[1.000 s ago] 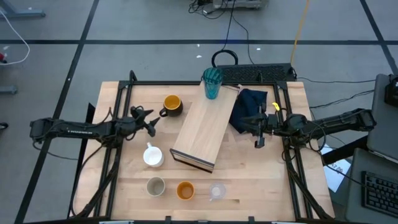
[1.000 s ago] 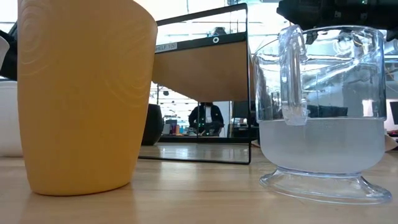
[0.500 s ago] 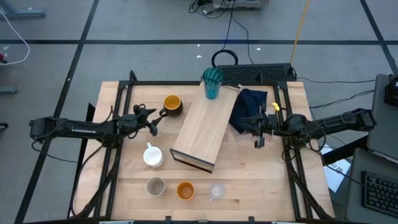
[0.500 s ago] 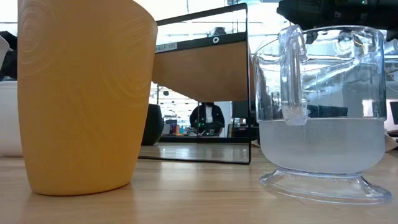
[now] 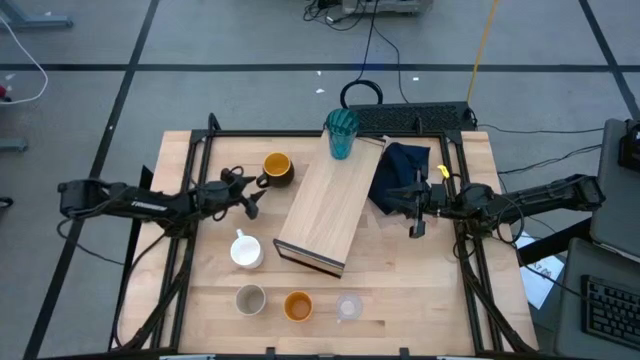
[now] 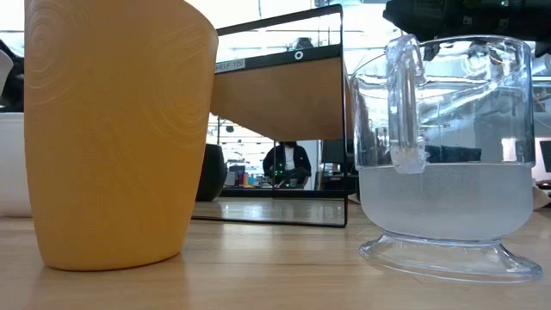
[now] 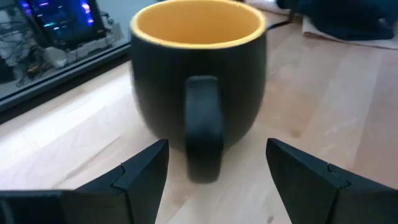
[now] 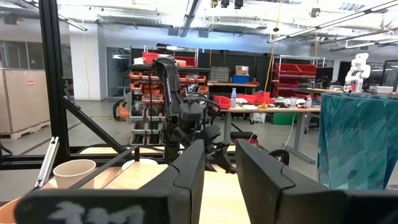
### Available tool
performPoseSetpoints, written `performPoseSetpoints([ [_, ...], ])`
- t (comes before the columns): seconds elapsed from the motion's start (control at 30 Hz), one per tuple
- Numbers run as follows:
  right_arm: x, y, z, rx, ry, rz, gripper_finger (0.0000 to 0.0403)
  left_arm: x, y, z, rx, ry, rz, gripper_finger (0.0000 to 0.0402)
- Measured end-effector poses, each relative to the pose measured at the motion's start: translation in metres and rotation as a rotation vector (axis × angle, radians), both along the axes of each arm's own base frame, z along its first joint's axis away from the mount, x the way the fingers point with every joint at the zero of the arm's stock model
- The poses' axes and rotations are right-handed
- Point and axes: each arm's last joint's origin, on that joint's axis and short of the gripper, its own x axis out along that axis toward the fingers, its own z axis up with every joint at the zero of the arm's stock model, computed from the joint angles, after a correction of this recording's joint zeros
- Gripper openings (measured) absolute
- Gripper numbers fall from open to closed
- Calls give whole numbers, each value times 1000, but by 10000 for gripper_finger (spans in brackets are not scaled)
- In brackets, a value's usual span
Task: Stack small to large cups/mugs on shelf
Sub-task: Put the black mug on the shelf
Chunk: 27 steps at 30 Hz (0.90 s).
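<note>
The dark mug with a yellow inside (image 5: 277, 168) stands on the table left of the shelf (image 5: 330, 215), its handle (image 7: 204, 124) turned toward my left gripper (image 5: 246, 198). That gripper is open, with one finger on either side of the handle and touching nothing (image 7: 214, 180). The teal tumbler (image 5: 341, 133) stands at the shelf's far end. The white mug (image 5: 245, 250) stands farther back, left of the shelf; the beige cup (image 5: 250, 298), orange cup (image 5: 297, 305) and clear glass (image 5: 349, 306) stand near the front edge. My right gripper (image 5: 416, 222) hangs at the right, narrowly open, with nothing between its fingers (image 8: 219, 177).
A navy cloth (image 5: 400, 175) lies between the shelf and my right gripper. In the low view the orange cup (image 6: 112, 129) and the clear glass (image 6: 448, 146) fill the foreground, with the shelf's dark-framed near end (image 6: 275, 86) behind them. A dark frame rail (image 5: 300, 133) borders the table.
My left gripper has moved a little toward the table's right edge, closer to the dark mug's handle, and has stayed open. None of the cups has moved.
</note>
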Motion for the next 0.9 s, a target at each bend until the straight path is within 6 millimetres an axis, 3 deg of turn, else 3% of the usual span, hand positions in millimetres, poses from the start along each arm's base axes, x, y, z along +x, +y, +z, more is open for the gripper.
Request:
performPoseSetpoints([
  [0.4, 0, 0, 0, 0, 0, 0, 84, 2, 4, -8, 14, 65, -32, 271],
  [0.9, 0, 0, 0, 23, -3, 4, 84, 6, 5, -3, 44, 57, -38, 268],
])
